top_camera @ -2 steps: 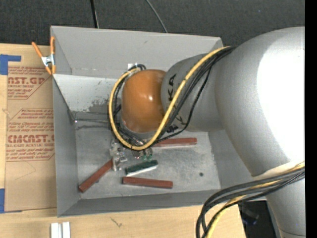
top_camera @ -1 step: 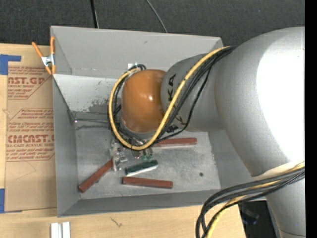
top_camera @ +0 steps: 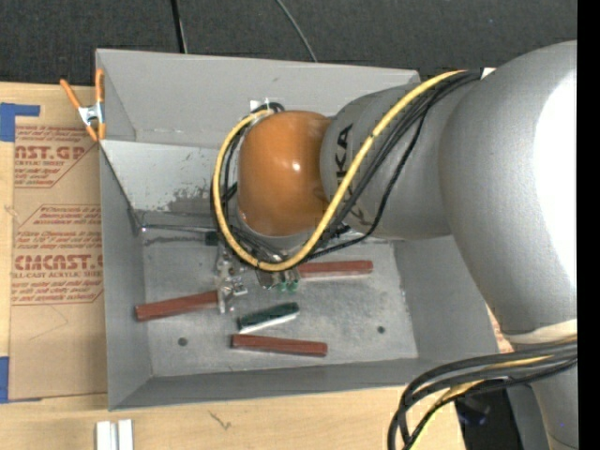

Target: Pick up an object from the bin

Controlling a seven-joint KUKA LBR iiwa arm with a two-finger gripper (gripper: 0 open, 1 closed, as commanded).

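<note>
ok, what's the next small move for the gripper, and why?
Probably a slight shift toward the view's left, along the left stick. The gripper sits right at that brown stick's right-hand end, so a grasp there might slip off. The green pen lies close by, below and to the right, and moving left would also put more room between it and the gripper.

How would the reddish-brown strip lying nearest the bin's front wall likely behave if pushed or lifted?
The strip lies flat and straight, so it is probably stiff and would slide, not roll. It looks thin and low against the bin floor, so pinching it from above may be awkward. It seems light.
</note>
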